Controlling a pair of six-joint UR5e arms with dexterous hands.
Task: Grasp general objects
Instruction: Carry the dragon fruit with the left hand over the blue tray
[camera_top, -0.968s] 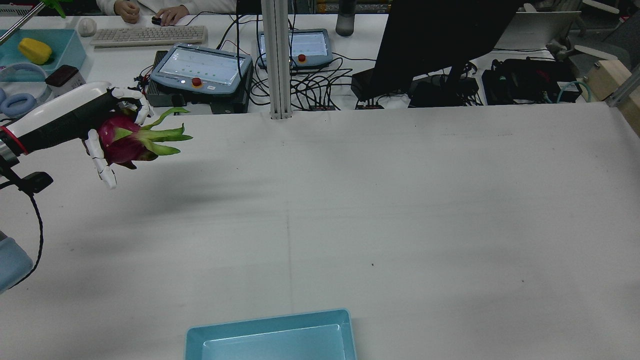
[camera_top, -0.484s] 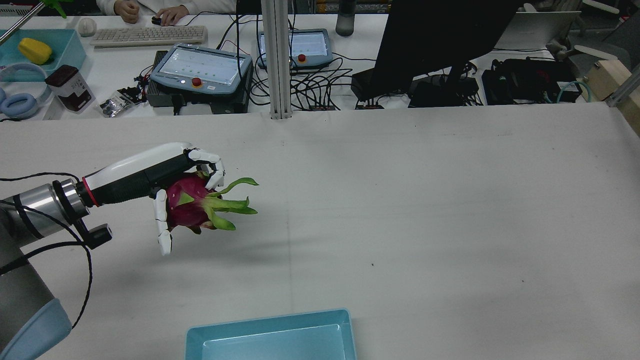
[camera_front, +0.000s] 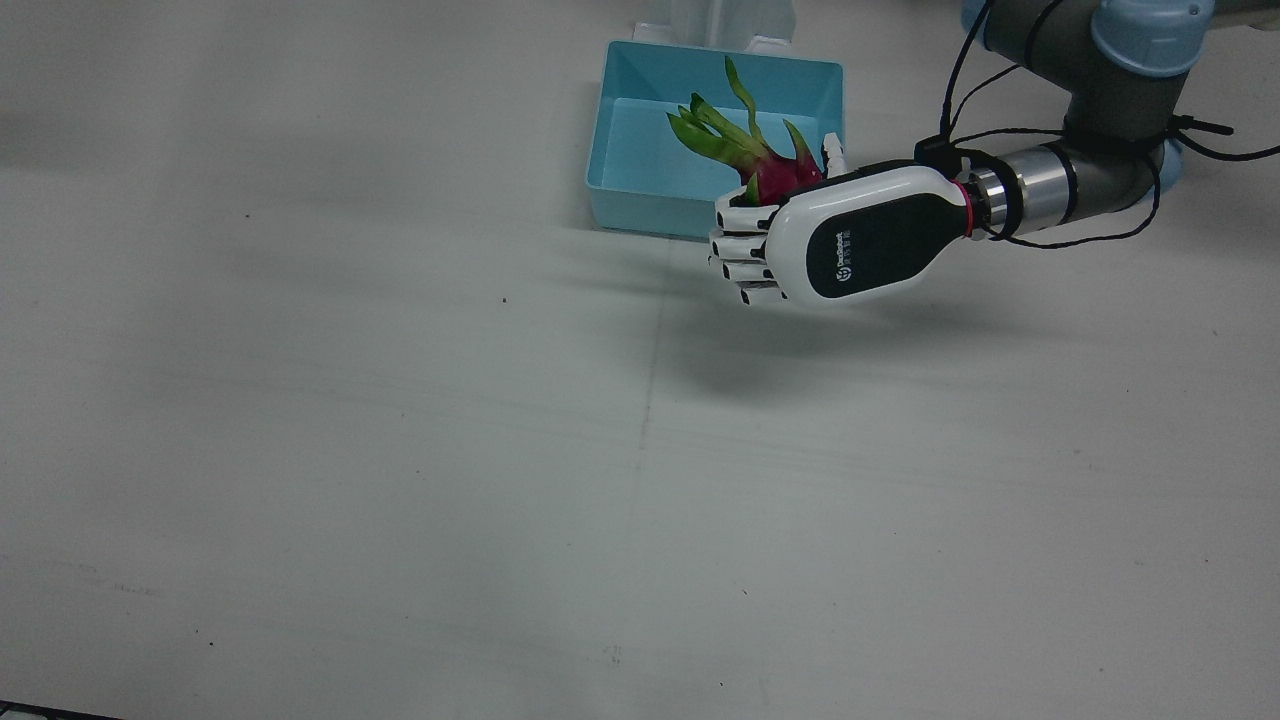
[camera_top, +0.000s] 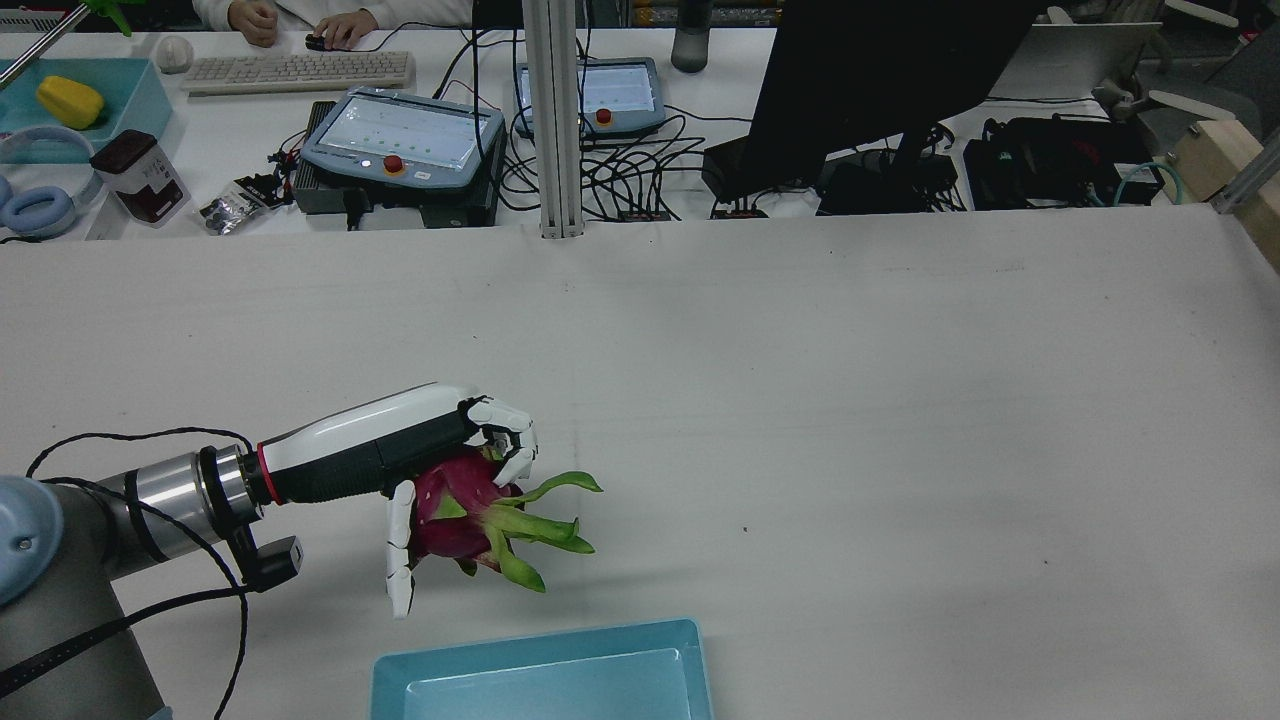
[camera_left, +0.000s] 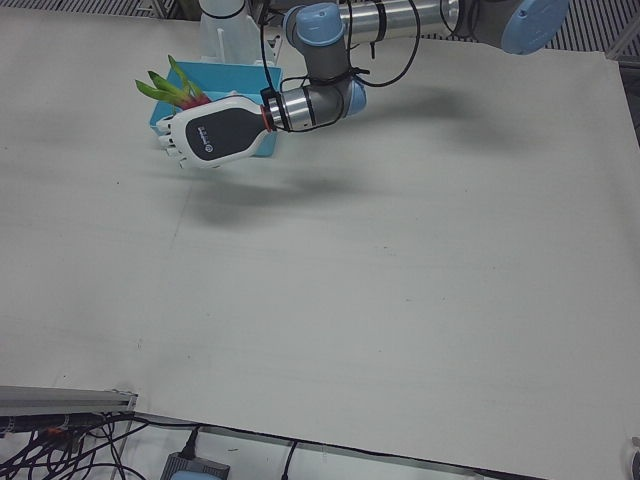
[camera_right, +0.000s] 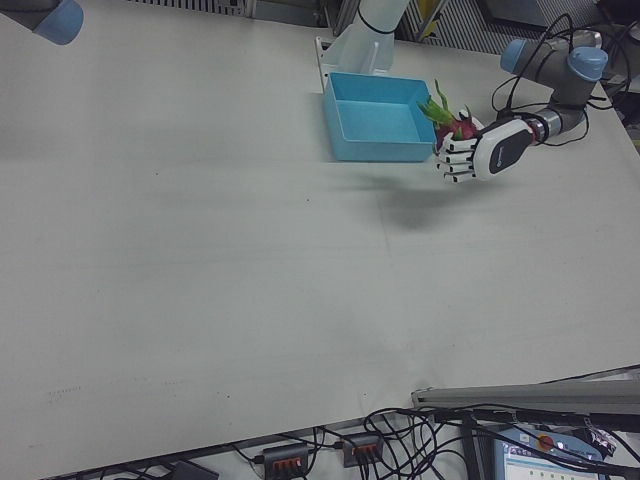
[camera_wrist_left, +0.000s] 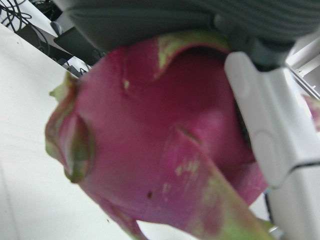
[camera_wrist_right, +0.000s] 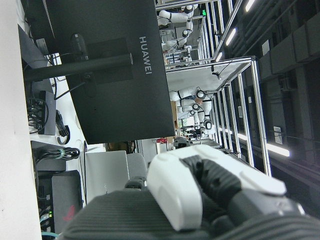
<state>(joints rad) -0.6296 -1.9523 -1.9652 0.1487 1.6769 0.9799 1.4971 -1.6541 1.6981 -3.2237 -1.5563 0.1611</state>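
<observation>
A magenta dragon fruit (camera_top: 455, 515) with green leafy scales is held in my left hand (camera_top: 400, 460), whose fingers wrap over and under it. Hand and fruit hang above the table, beside the light-blue tray (camera_top: 550, 680). From the front, the left hand (camera_front: 840, 245) is beside the tray's (camera_front: 640, 150) corner, and the dragon fruit's (camera_front: 775, 178) green tips reach over the tray. The dragon fruit (camera_wrist_left: 160, 140) fills the left hand view. Only a white and black part of my right hand (camera_wrist_right: 200, 195) shows, in its own view, and its fingers are hidden.
Beyond the far table edge stand two teach pendants (camera_top: 400, 140), a post (camera_top: 555, 120), a black monitor (camera_top: 860, 90), tangled cables and a keyboard (camera_top: 300, 70), where a person's hands (camera_top: 340, 25) rest. A blue bin (camera_top: 120, 85) holding a yellow object sits far left.
My left hand carried the dragon fruit from the table's far left toward the robot's side and rightward in the rear view, ending near the tray. Its grip looks unchanged.
</observation>
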